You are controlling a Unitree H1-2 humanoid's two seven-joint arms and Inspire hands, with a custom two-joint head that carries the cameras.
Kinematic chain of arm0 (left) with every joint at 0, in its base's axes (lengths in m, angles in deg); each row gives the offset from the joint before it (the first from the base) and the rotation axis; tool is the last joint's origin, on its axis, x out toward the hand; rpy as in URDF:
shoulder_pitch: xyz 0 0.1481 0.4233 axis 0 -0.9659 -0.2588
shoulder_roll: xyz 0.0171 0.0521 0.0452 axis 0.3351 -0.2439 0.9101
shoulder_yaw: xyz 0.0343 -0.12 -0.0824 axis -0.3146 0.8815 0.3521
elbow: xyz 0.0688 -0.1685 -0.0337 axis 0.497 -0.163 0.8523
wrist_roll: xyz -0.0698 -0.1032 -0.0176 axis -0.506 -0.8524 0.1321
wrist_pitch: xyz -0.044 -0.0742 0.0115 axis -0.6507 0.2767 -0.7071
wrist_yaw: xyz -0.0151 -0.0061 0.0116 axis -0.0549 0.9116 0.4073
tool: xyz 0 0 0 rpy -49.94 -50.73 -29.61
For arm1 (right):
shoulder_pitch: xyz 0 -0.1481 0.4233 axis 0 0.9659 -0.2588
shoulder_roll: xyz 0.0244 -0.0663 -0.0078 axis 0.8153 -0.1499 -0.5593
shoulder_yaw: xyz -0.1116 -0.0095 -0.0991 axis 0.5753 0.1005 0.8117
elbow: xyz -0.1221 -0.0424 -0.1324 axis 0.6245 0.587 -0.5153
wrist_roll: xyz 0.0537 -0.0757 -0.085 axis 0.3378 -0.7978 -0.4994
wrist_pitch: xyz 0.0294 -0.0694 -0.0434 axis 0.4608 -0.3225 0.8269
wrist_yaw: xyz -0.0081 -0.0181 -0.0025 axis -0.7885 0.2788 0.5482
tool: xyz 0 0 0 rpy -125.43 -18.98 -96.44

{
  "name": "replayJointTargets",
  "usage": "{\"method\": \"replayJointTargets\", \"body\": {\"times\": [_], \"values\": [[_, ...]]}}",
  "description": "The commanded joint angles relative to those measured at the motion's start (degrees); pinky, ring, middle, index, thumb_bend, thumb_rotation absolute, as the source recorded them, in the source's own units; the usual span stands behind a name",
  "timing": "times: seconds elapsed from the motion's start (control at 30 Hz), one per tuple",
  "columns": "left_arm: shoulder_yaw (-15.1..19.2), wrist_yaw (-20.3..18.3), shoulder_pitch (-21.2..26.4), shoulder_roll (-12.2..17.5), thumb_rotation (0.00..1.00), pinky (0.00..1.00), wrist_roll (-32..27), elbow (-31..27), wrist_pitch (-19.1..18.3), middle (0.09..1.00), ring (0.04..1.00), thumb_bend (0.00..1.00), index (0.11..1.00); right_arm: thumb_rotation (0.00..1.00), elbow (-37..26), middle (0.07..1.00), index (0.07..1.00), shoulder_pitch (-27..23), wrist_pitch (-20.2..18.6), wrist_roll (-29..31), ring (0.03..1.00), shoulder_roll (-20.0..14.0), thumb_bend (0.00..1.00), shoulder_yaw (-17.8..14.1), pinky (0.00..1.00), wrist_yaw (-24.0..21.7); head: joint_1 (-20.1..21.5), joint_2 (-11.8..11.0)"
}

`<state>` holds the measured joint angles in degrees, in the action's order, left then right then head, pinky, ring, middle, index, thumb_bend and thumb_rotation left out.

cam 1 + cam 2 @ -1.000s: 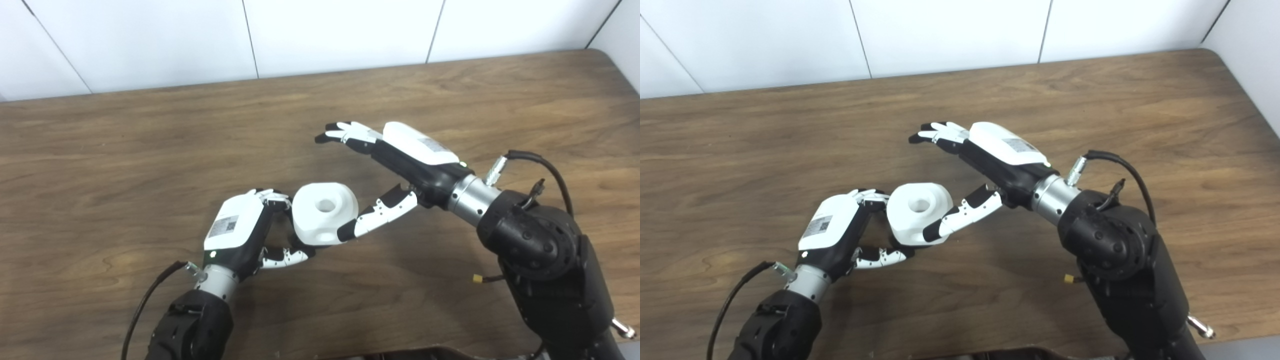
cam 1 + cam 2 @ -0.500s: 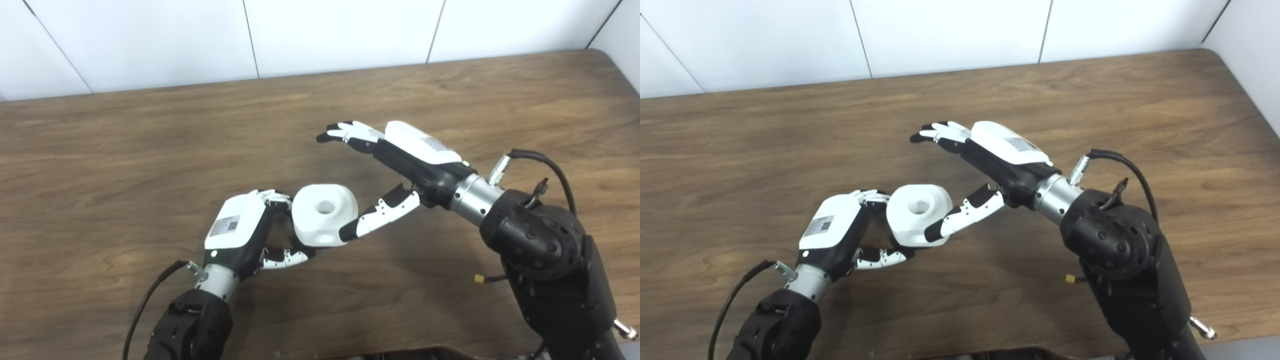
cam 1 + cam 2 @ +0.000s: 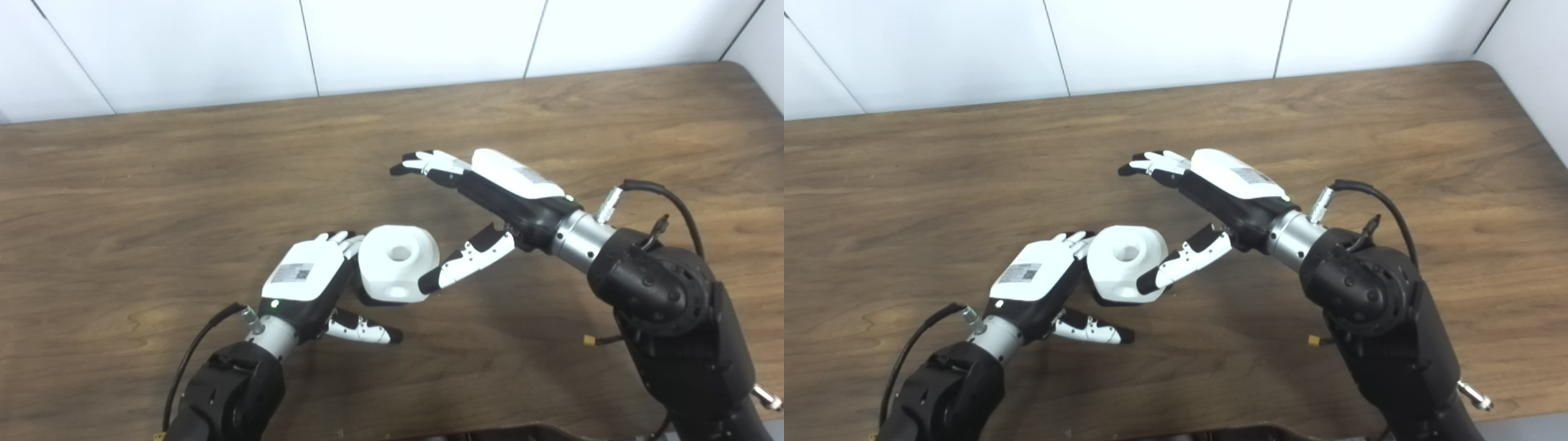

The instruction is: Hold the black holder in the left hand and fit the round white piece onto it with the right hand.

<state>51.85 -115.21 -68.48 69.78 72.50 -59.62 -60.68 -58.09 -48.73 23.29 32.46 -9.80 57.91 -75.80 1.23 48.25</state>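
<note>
Wood-grain table (image 3: 184, 184) carries the round white piece (image 3: 398, 262), seated over the barely visible black holder (image 3: 1102, 300). Left hand (image 3: 309, 282), just beside it, is spread; right hand (image 3: 490, 202) is spread, thumb touching. Withdrawal is judged next.

round white piece (image 3: 397, 262) | center hole up | black holder (image 3: 367, 299) beneath

Round piece (image 3: 398, 262) on table (image 3: 122, 202), between left hand (image 3: 306, 283) and right hand (image 3: 490, 196).

My hands (image 3: 306, 278) are white over black, fingers (image 3: 468, 260) banded black and white; the piece (image 3: 398, 262) is plain white, the table (image 3: 153, 184) brown woodgrain.
</note>
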Motion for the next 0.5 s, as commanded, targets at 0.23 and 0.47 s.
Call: {"method": "replayJointTargets", "body": {"times": [0.23, 0.47], "values": [[2.68, -8.33, -1.66, 1.54, 0.45, 0.97, 1.23, -1.79, -2.8, 0.961, 0.966, 1.0, 1.0, 0.52, -0.06, 0.966, 0.913, -2.35, 0.22, 0.79, 0.994, -1.24, 1.0, -0.87, 0.93, 1.09, -1.2, -0.53], [9.74, -4.93, -2.59, 3.54, 0.45, 0.94, -2.99, -3.77, -1.04, 0.95, 0.959, 1.0, 0.997, 0.52, 0.88, 0.97, 0.919, -2.26, 0.63, 1.65, 0.999, -1.92, 1.0, -1.08, 0.93, 1.62, -2.62, -0.9]]}}
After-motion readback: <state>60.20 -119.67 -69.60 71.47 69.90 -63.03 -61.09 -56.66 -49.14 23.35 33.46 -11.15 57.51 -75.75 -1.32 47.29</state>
